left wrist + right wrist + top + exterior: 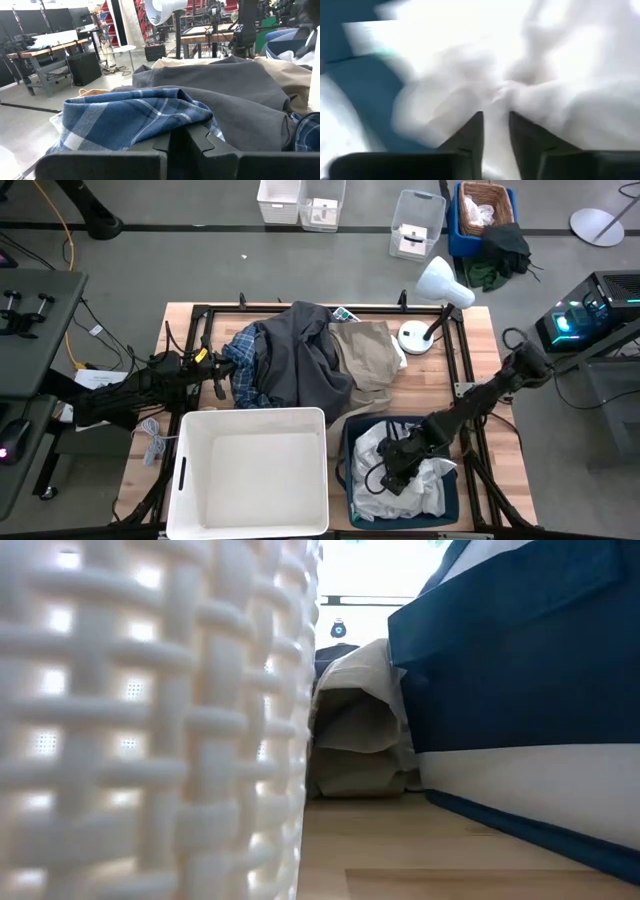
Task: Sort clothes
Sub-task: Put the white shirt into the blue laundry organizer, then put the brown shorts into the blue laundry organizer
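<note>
- Your table (480,340) is pale wood planks, and at its front edge sit a white bin (196,480), rigid with a woven-lattice wall and nothing in it, and a blue bin (349,442) with soft fabric sides near the front right corner.
- Your heap in the middle toward the back edge is limp, creased cloth: the dark grey garment (305,355) draped over the plaid shirt (246,370), the khaki garment (365,350) touching its right side. Pull one and the overlap may drag the neighbours, or tip them off the back.
- The white garment (425,480) lies crumpled in the blue bin, thin and folded on itself. A fold could snag on the right hand (495,122) as it lifts and haul the cloth over the rim.
- That right hand sits low in the bin with its fingers a narrow gap apart, white cloth just ahead, nothing clamped.
- Your left hand (176,142) rests at the heap's left side, fingers shut on a fold of the plaid shirt.
</note>
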